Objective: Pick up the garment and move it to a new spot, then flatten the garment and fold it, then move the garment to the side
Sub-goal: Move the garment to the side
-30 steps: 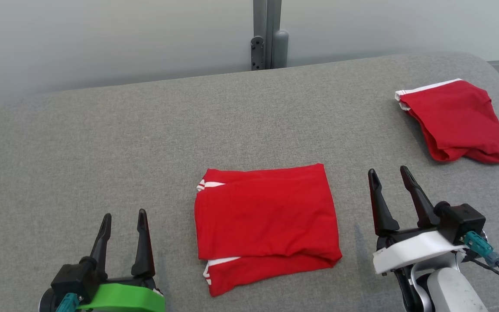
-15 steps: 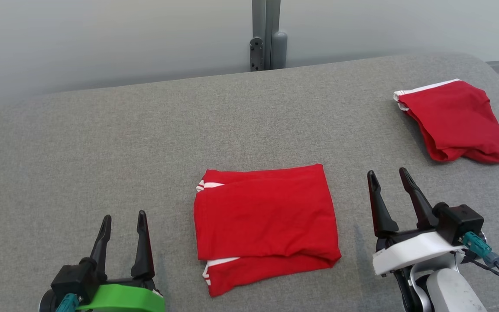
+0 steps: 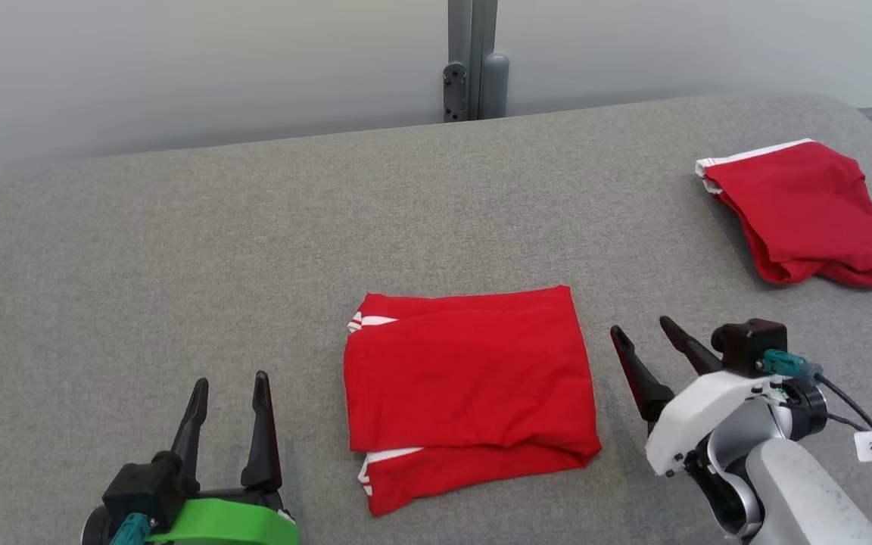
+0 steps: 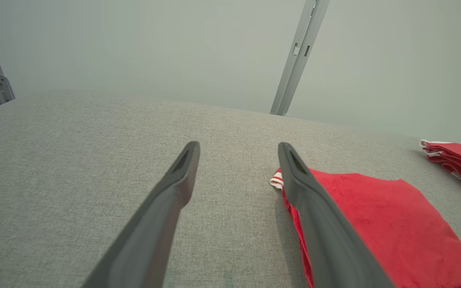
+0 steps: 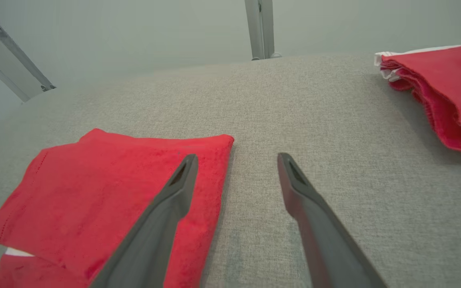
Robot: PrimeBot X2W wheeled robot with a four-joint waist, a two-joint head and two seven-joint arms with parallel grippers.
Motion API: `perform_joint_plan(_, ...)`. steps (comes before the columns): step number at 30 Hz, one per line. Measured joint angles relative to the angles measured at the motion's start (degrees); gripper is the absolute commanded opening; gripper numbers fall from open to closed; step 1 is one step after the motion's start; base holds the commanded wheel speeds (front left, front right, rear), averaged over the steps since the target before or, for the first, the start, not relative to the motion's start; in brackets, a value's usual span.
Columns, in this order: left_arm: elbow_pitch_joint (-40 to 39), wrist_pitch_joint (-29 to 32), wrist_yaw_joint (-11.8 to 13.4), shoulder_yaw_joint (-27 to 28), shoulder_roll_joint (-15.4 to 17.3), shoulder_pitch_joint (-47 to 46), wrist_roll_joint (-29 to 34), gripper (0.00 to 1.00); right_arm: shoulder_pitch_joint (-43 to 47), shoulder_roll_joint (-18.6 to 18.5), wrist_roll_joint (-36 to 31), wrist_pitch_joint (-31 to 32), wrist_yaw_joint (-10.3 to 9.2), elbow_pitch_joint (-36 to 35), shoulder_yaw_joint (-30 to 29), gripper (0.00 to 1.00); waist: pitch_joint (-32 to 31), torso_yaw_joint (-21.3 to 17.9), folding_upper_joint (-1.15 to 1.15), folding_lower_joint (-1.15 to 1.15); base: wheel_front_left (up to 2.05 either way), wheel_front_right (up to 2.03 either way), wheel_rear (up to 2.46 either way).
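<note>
On grey woven fabric point(image 3: 179, 250), folded red garment point(image 3: 466, 386) lies rectangular.

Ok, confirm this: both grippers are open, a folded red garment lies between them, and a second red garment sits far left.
Wrong on one point: the head view shows the second red garment at the far right, not left. The left gripper and right gripper are open, with the folded red garment between them.

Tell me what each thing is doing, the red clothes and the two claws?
Middle garment: folded, lying flat on the grey table, untouched.
Far garment: loosely folded, lying at the table's far right.
Left claw: open, empty, left of the middle garment.
Right claw: open, empty, beside the middle garment's right edge.
</note>
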Motion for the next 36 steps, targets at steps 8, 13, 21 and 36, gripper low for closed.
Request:
perform_joint_plan(8,0.6,0.0,0.1,-1.0,0.0,-0.7,-0.2,1.00,-5.8,-4.2,8.0,8.4,0.00,6.0,7.6,1.00,1.8,1.8,0.00,0.00,0.00,0.00,0.00)
perform_joint_plan(13,0.7,0.0,0.1,-1.4,0.0,-1.7,-0.2,1.00,-9.4,-5.2,11.3,10.5,0.00,10.6,11.3,1.00,3.5,3.4,0.00,0.00,0.00,0.00,0.00)
perform_joint_plan(21,0.8,0.0,0.2,-1.3,0.0,-2.4,-0.2,1.00,-13.1,-6.9,15.7,11.8,0.00,14.8,15.2,0.93,5.6,5.9,0.00,0.00,0.00,0.00,0.00)
perform_joint_plan(36,0.0,0.0,-0.5,-0.1,0.0,-3.4,1.6,1.00,-18.8,-11.3,19.4,7.6,0.04,14.8,20.1,0.00,6.3,2.2,0.00,0.00,0.00,0.00,0.00)
